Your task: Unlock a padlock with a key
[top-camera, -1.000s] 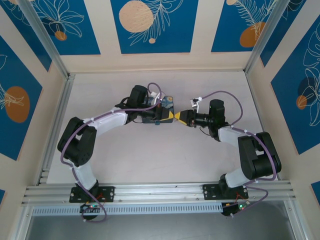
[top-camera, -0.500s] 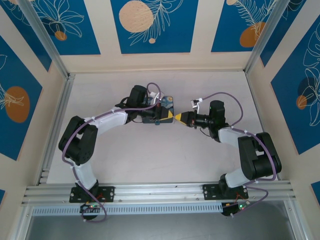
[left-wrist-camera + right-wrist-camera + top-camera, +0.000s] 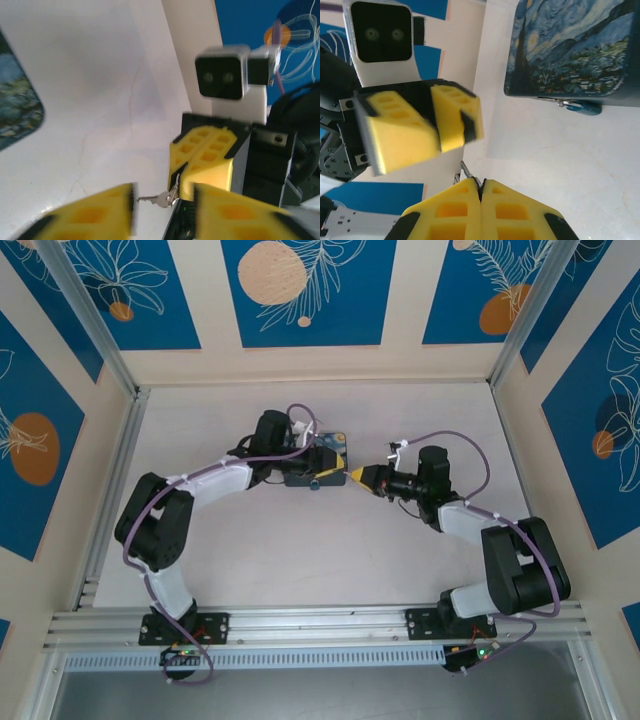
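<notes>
Where my right gripper [image 3: 480, 194] presses its yellow foam fingers [image 3: 450, 212] together, item one: a tiny silvery metal key [image 3: 154, 200], pinched at the tips. Item two: my left gripper [image 3: 163, 209], jaws parted, flanking that key.

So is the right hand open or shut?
Shut: the right hand has its yellow fingers pressed together on the key.

Tiny silvery key [image 3: 154, 200] juts sideways from right tool [image 3: 178, 181].

Left gripper [image 3: 162, 212] jaws parted, right gripper [image 3: 480, 200] jaws pressed together, tips facing
</notes>
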